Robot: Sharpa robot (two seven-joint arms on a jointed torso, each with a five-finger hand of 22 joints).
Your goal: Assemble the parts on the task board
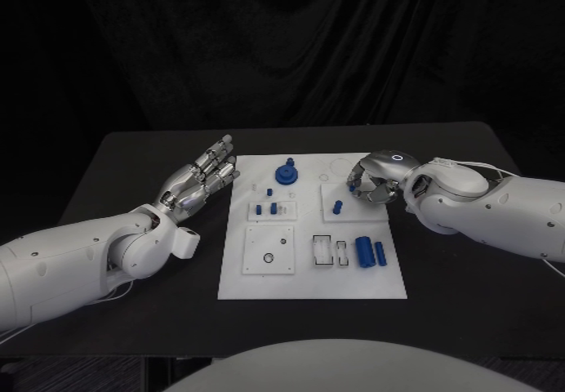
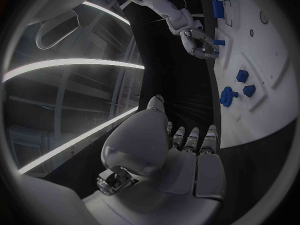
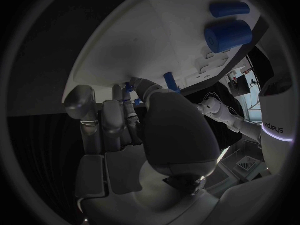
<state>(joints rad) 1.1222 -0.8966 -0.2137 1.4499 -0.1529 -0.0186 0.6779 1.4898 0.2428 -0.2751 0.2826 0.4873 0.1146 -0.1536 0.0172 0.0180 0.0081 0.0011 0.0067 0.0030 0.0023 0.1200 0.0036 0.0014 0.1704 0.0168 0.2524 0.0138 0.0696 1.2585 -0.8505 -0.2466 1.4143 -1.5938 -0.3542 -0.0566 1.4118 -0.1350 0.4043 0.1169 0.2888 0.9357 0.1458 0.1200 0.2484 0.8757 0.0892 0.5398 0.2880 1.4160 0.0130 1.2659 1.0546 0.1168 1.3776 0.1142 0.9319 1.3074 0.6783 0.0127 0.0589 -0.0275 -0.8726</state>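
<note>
The white task board [image 1: 309,278] lies mid-table. On it are a blue round part [image 1: 286,174], small blue pieces [image 1: 272,209], a blue peg [image 1: 338,206] standing in a small square plate, and two blue cylinders [image 1: 372,250] lying near the right edge. My right hand [image 1: 377,178] hovers over the board's far right part with its fingers curled in, just beside the peg [image 2: 217,42]; I see a small blue piece between their tips. My left hand [image 1: 202,175] is flat with fingers stretched out, off the board's far left corner, holding nothing.
Rectangular slots [image 1: 330,250] and a square plate with a hole [image 1: 269,249] take up the board's near half. The black table [image 1: 130,163] runs round the board. My right forearm [image 1: 495,208] lies over the table to the right.
</note>
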